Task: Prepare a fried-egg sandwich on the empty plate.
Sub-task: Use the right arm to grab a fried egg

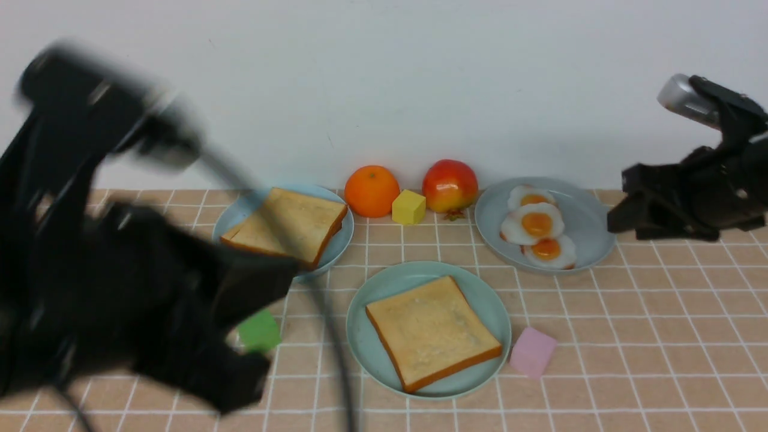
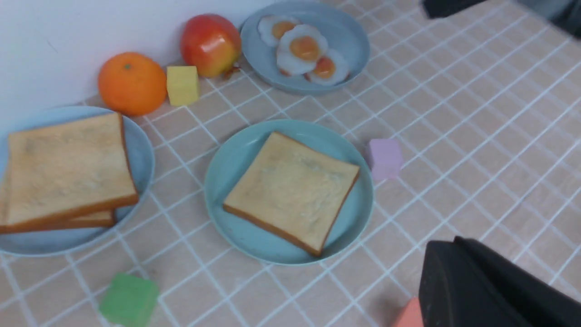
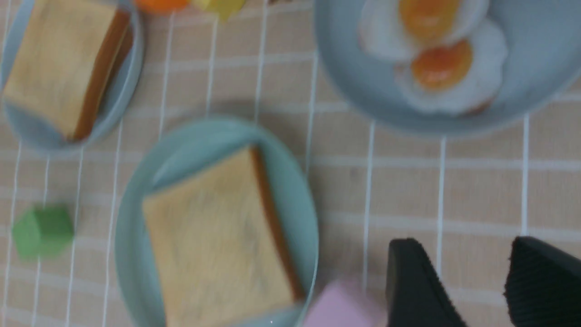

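Observation:
The mint-green plate (image 1: 372, 312) (image 2: 227, 172) (image 3: 136, 236) sits front centre and holds one toast slice (image 1: 432, 331) (image 2: 292, 190). Two more toast slices (image 1: 288, 227) (image 2: 63, 168) lie stacked on a pale blue plate (image 1: 240, 211) at the back left. The fried egg (image 1: 534, 223) (image 2: 303, 47) lies between two smaller eggs on a grey-blue plate (image 1: 585, 222) at the back right. My left arm (image 1: 120, 288) is blurred at the front left; its gripper (image 2: 442, 247) is shut and empty. My right gripper (image 1: 621, 201) (image 3: 472, 272) hovers open beside the egg plate.
An orange (image 1: 372, 191), a yellow cube (image 1: 408, 207) and an apple (image 1: 450, 186) stand by the back wall. A green cube (image 1: 259, 330) lies left of the mint plate, a pink cube (image 1: 533, 351) right of it. A salmon block (image 2: 408, 314) sits by my left gripper.

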You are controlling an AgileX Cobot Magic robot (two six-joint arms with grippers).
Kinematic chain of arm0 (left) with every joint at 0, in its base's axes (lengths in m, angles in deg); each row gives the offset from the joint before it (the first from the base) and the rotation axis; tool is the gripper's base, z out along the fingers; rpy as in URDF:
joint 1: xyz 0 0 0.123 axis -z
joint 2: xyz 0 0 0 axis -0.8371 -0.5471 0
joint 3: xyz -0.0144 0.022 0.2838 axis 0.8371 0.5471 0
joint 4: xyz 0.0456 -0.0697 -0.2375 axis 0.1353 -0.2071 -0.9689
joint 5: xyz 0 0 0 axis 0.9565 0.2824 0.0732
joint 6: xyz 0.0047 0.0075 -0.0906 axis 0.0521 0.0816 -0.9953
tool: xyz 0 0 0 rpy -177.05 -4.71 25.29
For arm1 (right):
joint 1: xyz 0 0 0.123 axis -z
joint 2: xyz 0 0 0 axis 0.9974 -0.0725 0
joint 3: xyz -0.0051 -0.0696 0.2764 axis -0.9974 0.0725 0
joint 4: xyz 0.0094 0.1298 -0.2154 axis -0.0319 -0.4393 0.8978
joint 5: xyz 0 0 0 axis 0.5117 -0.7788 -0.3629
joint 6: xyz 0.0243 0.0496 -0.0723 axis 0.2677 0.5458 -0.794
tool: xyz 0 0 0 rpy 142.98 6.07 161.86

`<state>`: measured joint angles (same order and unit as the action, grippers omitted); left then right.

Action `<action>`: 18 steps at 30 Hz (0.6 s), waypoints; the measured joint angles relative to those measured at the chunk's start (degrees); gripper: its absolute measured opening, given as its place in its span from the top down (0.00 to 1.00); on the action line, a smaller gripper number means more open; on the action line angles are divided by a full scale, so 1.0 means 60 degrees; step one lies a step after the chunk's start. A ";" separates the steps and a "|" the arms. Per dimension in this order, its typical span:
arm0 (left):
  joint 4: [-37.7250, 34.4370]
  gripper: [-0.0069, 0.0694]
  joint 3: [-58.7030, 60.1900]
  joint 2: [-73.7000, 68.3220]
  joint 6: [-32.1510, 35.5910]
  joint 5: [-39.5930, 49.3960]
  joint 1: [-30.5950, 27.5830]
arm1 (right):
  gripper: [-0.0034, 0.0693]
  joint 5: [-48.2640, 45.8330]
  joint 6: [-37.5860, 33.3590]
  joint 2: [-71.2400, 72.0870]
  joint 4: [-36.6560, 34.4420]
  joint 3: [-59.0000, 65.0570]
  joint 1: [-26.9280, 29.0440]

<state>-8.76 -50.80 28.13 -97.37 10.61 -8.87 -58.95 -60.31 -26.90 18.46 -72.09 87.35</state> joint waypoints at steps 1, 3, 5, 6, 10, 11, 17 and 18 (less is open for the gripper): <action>0.0000 0.93 0.0444 0.0253 -0.0210 -0.0543 0.0000 | 0.53 -0.0029 -0.0094 -0.0615 -0.0298 -0.0417 0.0187; 0.0000 0.93 0.0874 0.0456 -0.0404 -0.1206 0.0000 | 0.53 -0.0058 -0.0122 -0.1319 -0.0533 -0.0852 0.0277; 0.0000 0.93 0.1166 0.0608 -0.0632 -0.2231 0.0000 | 0.53 -0.0129 -0.0142 -0.2177 -0.0715 -0.1592 0.0308; 0.0000 0.93 0.1202 0.0628 -0.0710 -0.2590 0.0000 | 0.53 -0.0153 -0.0142 -0.2581 -0.0738 -0.1925 0.0308; 0.0016 0.93 0.1203 0.0637 -0.0761 -0.3349 0.0000 | 0.53 -0.0194 -0.0142 -0.3751 -0.0797 -0.2904 0.0308; 0.0005 0.93 0.1203 0.0640 -0.0792 -0.3508 0.0000 | 0.53 -0.0170 -0.0142 -0.4288 -0.0797 -0.3346 0.0308; -0.0154 0.93 0.1221 0.0640 -0.0802 -0.3554 0.0000 | 0.53 -0.0145 -0.0131 -0.5331 -0.0937 -0.4590 0.0308; -0.0154 0.93 0.1221 0.0640 -0.0802 -0.3554 0.0000 | 0.53 -0.0133 -0.0131 -0.5449 -0.1032 -0.4735 0.0308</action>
<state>-9.68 -43.48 31.96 -102.18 -10.71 -8.87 -59.75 -61.10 -59.60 12.27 -100.51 89.20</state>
